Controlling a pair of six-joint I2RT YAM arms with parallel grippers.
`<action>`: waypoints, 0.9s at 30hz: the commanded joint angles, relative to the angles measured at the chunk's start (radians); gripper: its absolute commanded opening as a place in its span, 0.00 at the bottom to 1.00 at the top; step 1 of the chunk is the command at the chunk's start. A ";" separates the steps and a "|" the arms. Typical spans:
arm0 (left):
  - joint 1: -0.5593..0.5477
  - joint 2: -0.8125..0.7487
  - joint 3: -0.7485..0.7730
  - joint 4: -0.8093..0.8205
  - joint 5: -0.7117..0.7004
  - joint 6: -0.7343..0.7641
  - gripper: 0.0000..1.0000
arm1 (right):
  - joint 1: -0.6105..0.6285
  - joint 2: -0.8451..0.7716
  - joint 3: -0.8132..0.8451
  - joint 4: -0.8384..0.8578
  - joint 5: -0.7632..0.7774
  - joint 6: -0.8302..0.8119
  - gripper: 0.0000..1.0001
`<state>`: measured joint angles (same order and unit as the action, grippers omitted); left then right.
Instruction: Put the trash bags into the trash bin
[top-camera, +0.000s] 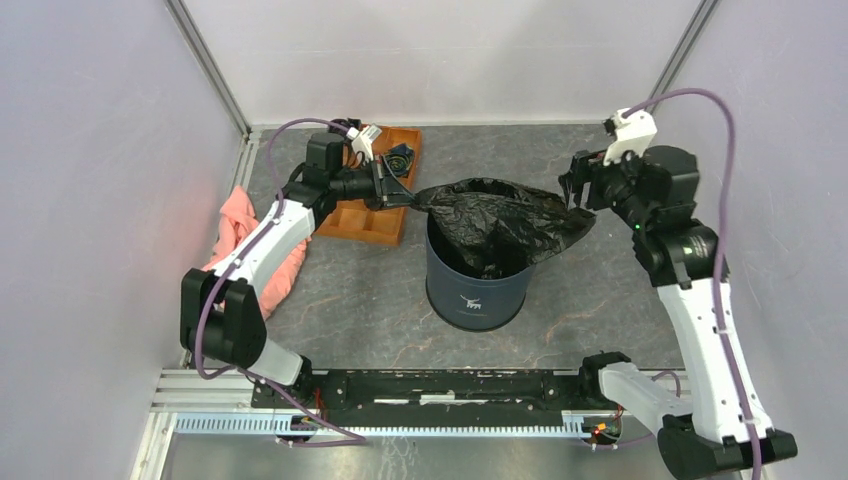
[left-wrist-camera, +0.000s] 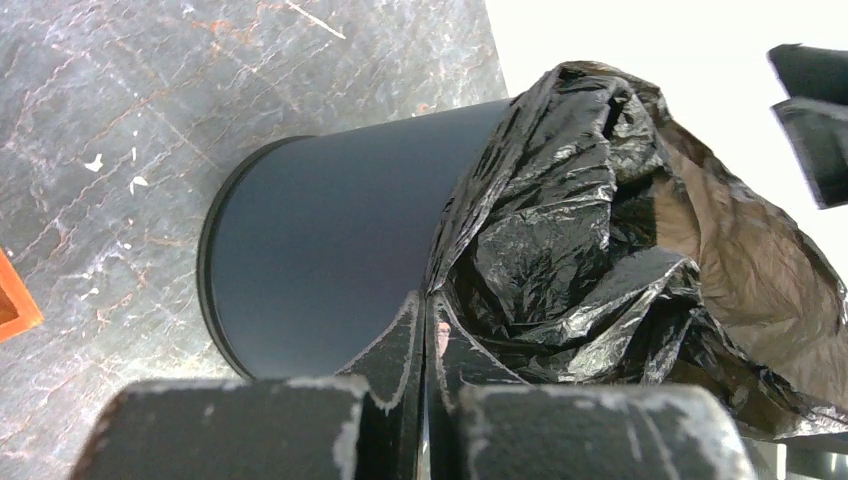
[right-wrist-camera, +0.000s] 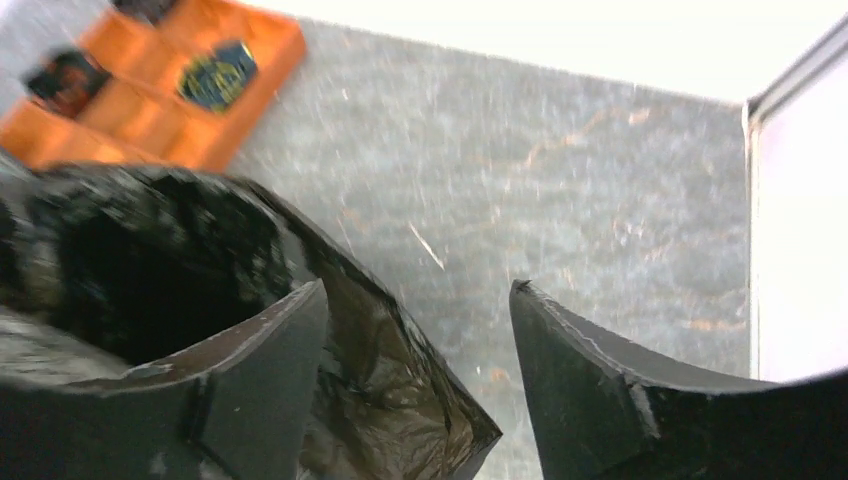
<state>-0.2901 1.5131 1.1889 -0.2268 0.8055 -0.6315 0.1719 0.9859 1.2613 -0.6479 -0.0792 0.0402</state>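
The trash bags (top-camera: 500, 220), one large sheet of glossy black film, drape over the mouth of the navy trash bin (top-camera: 478, 290) and sag into it. My left gripper (top-camera: 408, 196) is shut on the film's left corner, beside the bin's rim. The left wrist view shows the closed left gripper (left-wrist-camera: 428, 300) pinching the film (left-wrist-camera: 590, 260) just off the bin's rim. My right gripper (top-camera: 572, 190) hangs at the film's right corner. In the right wrist view the right gripper (right-wrist-camera: 418, 285) stands open, with the film's corner (right-wrist-camera: 390, 400) lying loose beside its left finger.
An orange compartment tray (top-camera: 375, 215) with small dark rolls sits behind the left gripper, also seen in the right wrist view (right-wrist-camera: 170, 90). A pink cloth (top-camera: 245, 235) lies at the left wall. Enclosure walls ring the grey table (top-camera: 600, 310).
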 joint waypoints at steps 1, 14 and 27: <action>-0.001 -0.044 -0.033 0.076 0.039 -0.024 0.02 | -0.005 -0.049 0.142 0.022 -0.080 0.028 0.77; -0.001 -0.131 -0.135 0.156 0.043 -0.091 0.02 | 0.228 0.155 0.112 0.455 -0.691 0.257 0.92; -0.001 -0.153 -0.176 0.167 0.059 -0.092 0.02 | 0.522 0.349 0.285 0.076 -0.319 -0.084 0.66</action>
<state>-0.2901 1.3922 1.0100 -0.0971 0.8234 -0.7025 0.6567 1.3350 1.5036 -0.5148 -0.4595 0.0387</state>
